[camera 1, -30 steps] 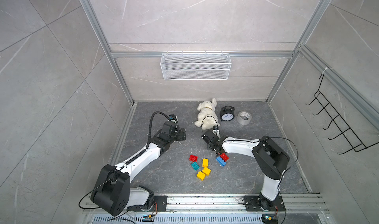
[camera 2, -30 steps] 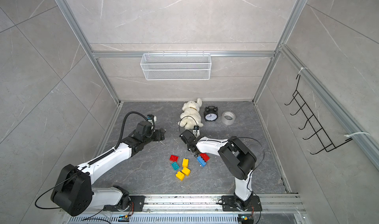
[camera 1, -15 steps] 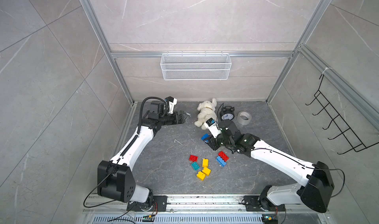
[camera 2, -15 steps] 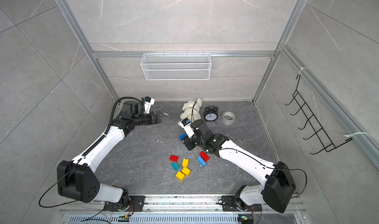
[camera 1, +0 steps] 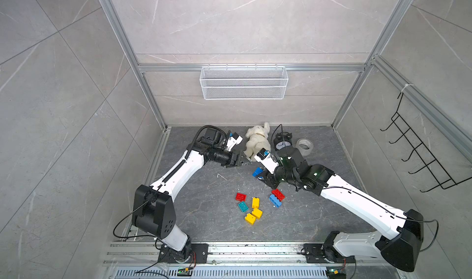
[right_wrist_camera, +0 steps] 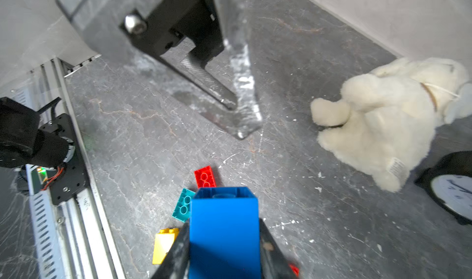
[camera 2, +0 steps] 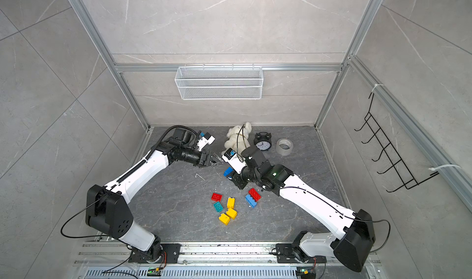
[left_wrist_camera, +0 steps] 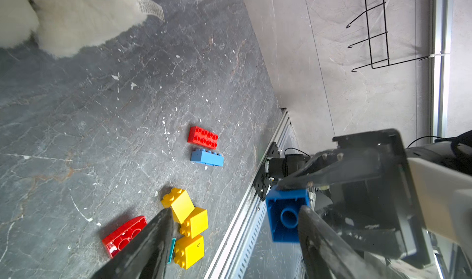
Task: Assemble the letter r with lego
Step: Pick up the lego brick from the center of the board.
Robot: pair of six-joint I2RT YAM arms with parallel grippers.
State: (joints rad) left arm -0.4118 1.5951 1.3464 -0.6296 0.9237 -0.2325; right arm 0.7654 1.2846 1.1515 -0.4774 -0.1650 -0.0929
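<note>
Along the back wall: we see plush toy (camera 1: 256,142), clock (camera 1: 282,144), tape roll (camera 1: 304,146).
Left gripper (camera 1: 244,160): spread, empty, beside plush toy.
Right gripper (camera 1: 259,175): pinching our blue brick (camera 1: 257,172), off the floor.
Loose bricks (camera 1: 255,202): seven, floor, near right gripper.

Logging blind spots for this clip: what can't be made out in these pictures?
- Teal brick: left wrist view, all but a sliver is hidden behind the left jaws.
- Held blue brick: both top views, partly covered by the right jaws.
- Clock: right wrist view, cut off by the picture edge.
- One red brick: right wrist view, a blurred sliver behind the right jaws.
</note>
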